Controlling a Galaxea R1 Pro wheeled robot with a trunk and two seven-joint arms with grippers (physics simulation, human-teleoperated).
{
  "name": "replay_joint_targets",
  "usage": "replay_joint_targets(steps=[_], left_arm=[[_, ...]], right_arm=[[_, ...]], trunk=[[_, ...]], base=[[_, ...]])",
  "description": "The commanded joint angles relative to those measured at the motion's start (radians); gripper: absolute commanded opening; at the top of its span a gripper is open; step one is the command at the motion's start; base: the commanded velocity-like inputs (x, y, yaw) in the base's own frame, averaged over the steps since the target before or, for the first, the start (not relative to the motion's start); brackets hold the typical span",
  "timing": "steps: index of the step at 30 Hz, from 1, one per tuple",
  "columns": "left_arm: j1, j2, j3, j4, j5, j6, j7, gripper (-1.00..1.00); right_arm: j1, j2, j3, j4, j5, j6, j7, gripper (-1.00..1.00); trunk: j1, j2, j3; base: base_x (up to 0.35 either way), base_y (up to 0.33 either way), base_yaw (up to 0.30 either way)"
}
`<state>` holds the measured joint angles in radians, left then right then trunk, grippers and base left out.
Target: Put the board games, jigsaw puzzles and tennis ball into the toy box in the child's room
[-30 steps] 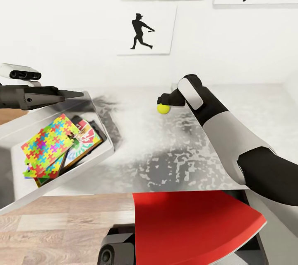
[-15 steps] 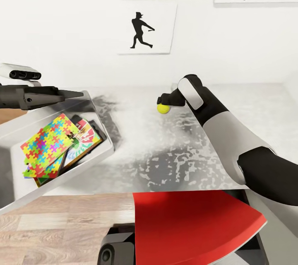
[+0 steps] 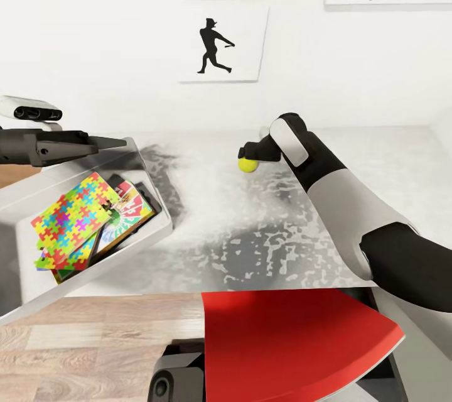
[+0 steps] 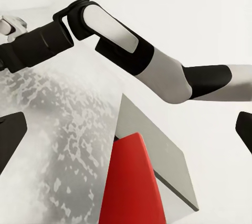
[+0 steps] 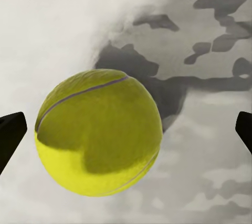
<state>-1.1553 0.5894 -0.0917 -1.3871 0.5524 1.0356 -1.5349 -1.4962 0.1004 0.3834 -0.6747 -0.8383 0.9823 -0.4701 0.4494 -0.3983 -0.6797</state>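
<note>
From the head camera: the right gripper (image 3: 246, 157) sits just above centre of the frame, poised right over the tennis ball (image 3: 248, 164), which rests on the mottled grey table (image 3: 251, 226). At the left of the frame the toy box (image 3: 154, 198) is tipped up at an angle, and inside it lies a jigsaw puzzle (image 3: 70, 220) on top of a board game (image 3: 129, 210) with red lettering. The left gripper (image 3: 94, 143) reaches in from the left edge, its dark fingers over the box's upper rim; whether it grips that rim I cannot tell from here. A red chair (image 3: 295, 342) fills the lower middle, and a batter silhouette picture (image 3: 216, 44) hangs on the white wall at the top.

Over to the left wrist camera: two dark fingertips (image 4: 10, 134) sit at the far left and right edges, spread wide with nothing between them. Beyond them, the right arm (image 4: 147, 61) crosses the upper half of the frame.

And the right wrist camera: the ball (image 5: 98, 132) looms large, left of centre, casting a shadow on the tabletop. The fingertips (image 5: 10, 134) stand at the two side edges, wide apart, clear of the ball on both sides.
</note>
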Motion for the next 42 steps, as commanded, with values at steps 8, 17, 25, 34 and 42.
replay_joint_targets(steps=[8, 17, 25, 34, 42], left_arm=[[-0.004, 0.001, -0.002, 0.0, 0.001, 0.011, -0.004, 1.0], [-0.004, 0.0, -0.002, 0.0, 0.002, 0.011, -0.004, 1.0], [-0.006, 0.0, -0.002, 0.0, 0.002, 0.011, -0.004, 1.0], [-0.006, 0.001, -0.004, -0.007, 0.001, 0.01, -0.004, 1.0], [-0.006, 0.004, 0.003, -0.016, 0.0, 0.012, -0.005, 1.0]], right_arm=[[-0.001, -0.001, 0.003, 0.004, -0.011, 0.001, -0.01, -1.0], [-0.001, -0.003, 0.003, 0.004, -0.016, 0.001, -0.01, -1.0], [-0.001, -0.005, 0.003, 0.002, -0.016, 0.002, -0.01, -1.0], [-0.001, -0.004, 0.002, -0.005, -0.018, 0.025, -0.01, -1.0], [0.0, -0.004, 0.002, -0.005, -0.019, 0.037, -0.01, -1.0]], trunk=[[0.001, -0.002, -0.001], [0.001, -0.002, -0.001], [0.001, -0.002, 0.0], [0.001, -0.002, 0.013], [0.001, -0.002, 0.026]], base=[[0.0, 0.0, 0.0], [0.0, 0.0, 0.0], [0.0, 0.0, 0.0], [0.0, 0.0, 0.0], [0.0, 0.0, 0.0]])
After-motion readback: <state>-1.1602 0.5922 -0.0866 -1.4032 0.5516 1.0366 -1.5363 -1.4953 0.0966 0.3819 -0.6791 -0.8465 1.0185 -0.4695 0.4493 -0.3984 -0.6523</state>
